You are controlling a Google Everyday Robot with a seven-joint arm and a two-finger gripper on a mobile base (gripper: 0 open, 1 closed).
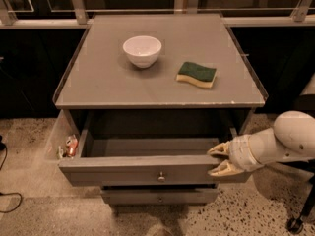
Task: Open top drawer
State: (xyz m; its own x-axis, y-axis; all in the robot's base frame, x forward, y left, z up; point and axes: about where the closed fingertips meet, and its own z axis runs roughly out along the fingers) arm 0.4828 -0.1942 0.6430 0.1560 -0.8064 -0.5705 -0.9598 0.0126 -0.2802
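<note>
speckled stone floor (34, 200), dark glass behind, and in the middle a grey cabinet (103, 82) that i'll use as my reference for everything. on the cabinet's top sit a white bowl (141, 50) toward the back left and a green-and-yellow sponge (197, 74) to the bowl's right.

the top drawer (123, 170) is just under the cabinet's top and stands pulled well out toward me, its grey inside showing and looking bare as far as i can see. its small round knob (161, 176) is untouched at the middle of the front. a narrower drawer (147, 195) beneath it is shut.

the gripper (215, 160) is at the right end of the top drawer's front. its two fingers straddle the panel's top edge, one inside the drawer and one on the outer face, closed down onto the panel by the look of it. the white arm (290, 136) reaches in from the cabinet's right.

my read: the opening is essentially done. what's left is perhaps a little more pull, then letting go and backing away to the cabinet's right.
</note>
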